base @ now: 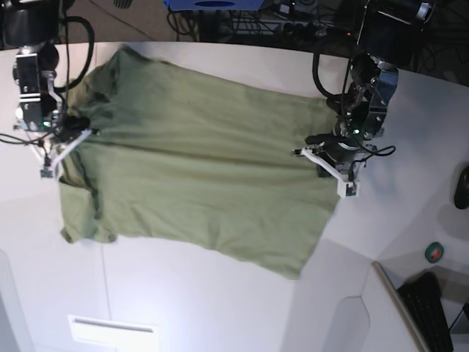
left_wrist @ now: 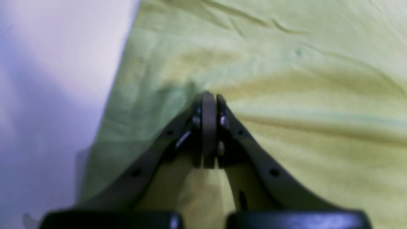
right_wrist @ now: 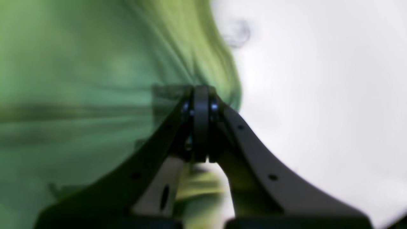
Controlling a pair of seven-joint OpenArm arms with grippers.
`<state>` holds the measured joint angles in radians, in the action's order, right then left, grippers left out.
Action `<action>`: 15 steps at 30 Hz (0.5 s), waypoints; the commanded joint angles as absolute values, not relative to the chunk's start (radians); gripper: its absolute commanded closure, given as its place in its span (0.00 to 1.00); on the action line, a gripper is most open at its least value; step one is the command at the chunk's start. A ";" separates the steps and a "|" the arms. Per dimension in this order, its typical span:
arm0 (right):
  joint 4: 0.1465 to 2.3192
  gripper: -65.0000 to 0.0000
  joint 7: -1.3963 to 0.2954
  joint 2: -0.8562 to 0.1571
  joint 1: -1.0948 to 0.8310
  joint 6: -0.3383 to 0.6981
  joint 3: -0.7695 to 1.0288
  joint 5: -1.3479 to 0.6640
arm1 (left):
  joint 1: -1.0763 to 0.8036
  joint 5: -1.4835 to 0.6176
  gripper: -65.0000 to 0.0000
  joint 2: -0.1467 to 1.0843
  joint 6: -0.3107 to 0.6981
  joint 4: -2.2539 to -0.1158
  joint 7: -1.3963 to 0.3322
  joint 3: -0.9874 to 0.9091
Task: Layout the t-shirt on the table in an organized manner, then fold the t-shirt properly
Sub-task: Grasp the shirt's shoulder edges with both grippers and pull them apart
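The table (base: 190, 312) bears the shirt (base: 212, 191), spread across its middle under 2 arms. Both the left gripper (base: 333, 172) and right gripper (base: 64, 150) are clenched on its cloth near opposite edges, probably to pull the creases taut between them.

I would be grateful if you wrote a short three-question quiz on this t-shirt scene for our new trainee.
1. True or false: the t-shirt lies folded into a small, neat square on the table.
2. Fill in the blank: the fingers of the left gripper and the right gripper are ____, not open.
3. Which colour is the small round object near the table's edge in the base view: (a) yellow, (b) green, (c) white?

Key: 1 false; 2 shut; 3 b.
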<state>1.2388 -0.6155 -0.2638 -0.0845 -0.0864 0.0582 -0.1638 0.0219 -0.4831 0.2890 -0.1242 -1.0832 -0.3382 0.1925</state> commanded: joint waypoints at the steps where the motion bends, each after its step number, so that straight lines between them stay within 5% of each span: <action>1: 1.248 1.00 -0.604 -0.282 -0.081 -0.091 0.076 -0.159 | 0.001 -0.467 1.00 0.306 -0.170 -1.058 -0.458 0.177; 10: 1.257 1.00 -0.602 -0.323 -0.074 -0.091 0.097 -0.159 | 0.001 -0.473 1.00 0.306 -0.170 -1.076 -0.460 0.168; 15: 1.529 1.00 -0.704 -0.295 -0.136 -0.097 0.148 -0.165 | -0.022 -0.476 1.00 0.302 -0.170 -1.202 -0.467 0.114</action>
